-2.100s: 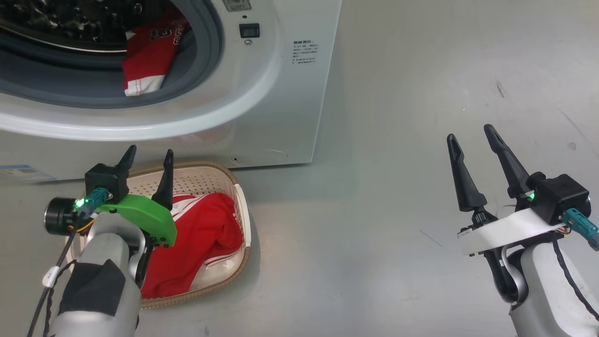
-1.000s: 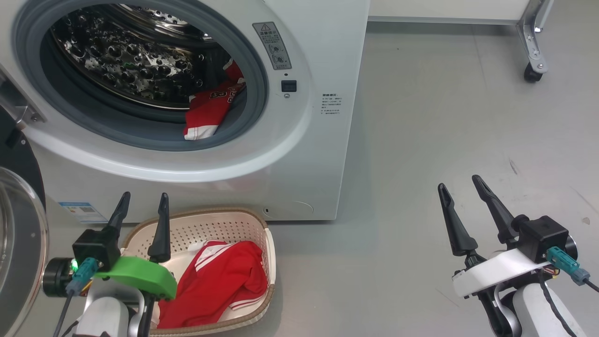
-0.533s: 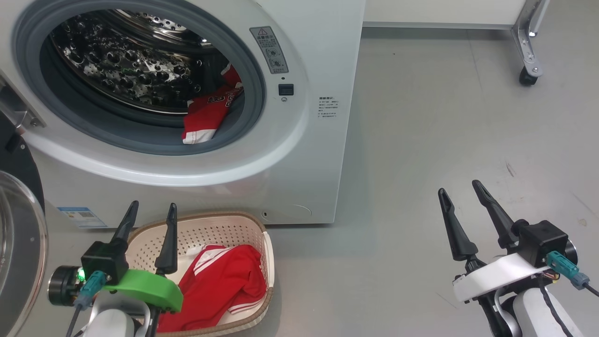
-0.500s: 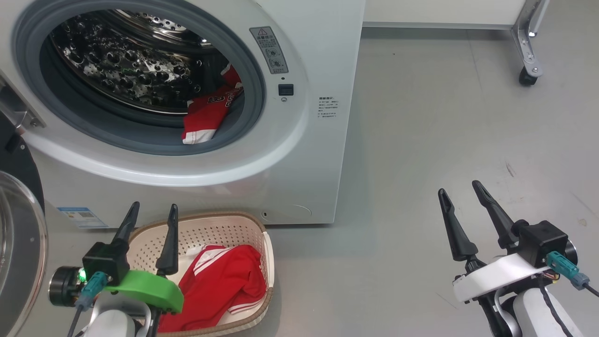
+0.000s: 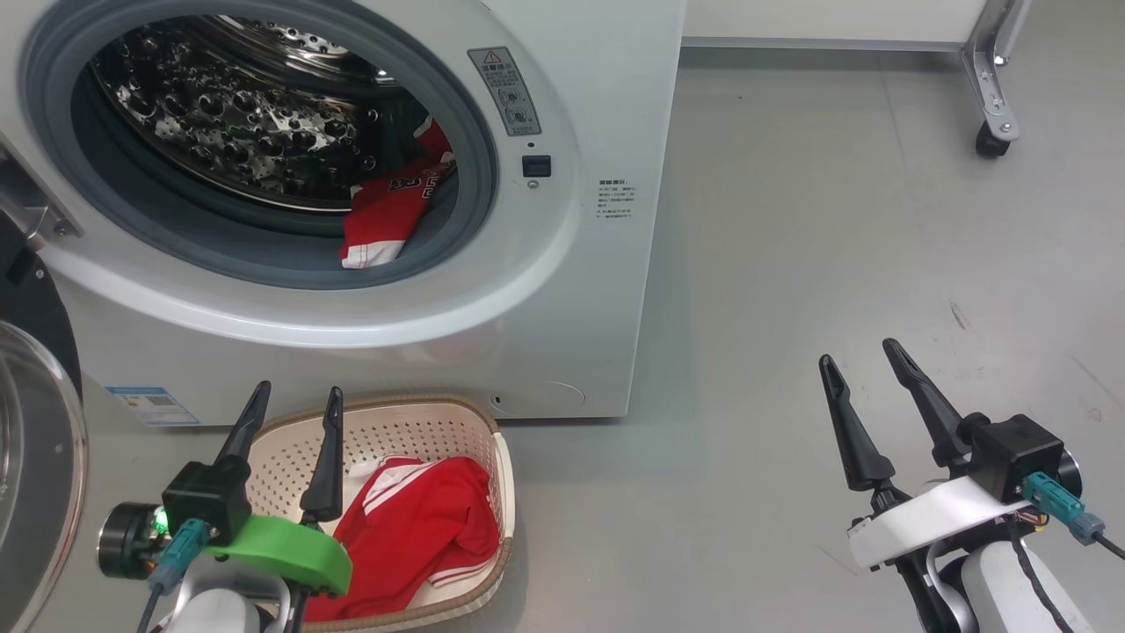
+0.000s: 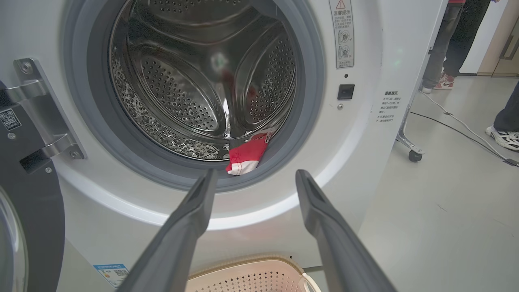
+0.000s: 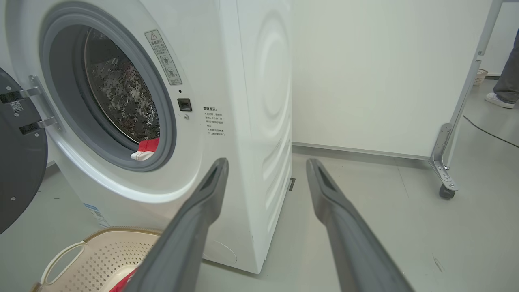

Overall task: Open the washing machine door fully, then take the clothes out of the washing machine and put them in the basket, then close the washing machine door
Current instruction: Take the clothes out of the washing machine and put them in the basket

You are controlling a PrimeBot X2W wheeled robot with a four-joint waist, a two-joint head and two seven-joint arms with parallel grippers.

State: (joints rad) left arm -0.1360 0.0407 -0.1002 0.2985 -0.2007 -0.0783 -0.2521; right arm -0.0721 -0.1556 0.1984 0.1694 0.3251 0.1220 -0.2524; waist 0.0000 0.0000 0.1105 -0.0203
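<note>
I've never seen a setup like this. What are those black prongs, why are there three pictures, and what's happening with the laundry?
This is a wheeled robot with two arms, doing laundry. The wide picture comes from a camera on its head, looking down. The prongs are its hands: the left gripper, with the green part, and the right gripper. Each is a pair of long dark fingers. Both are open and hold nothing.

The other two pictures come from a camera on each wrist, looking along that hand's own fingers, which rise from the bottom edge.

In front stands a white washing machine, its door swung open to the left. A red garment lies at the drum's front edge. A second red garment lies in the cream basket on the grey floor below the opening.
</note>
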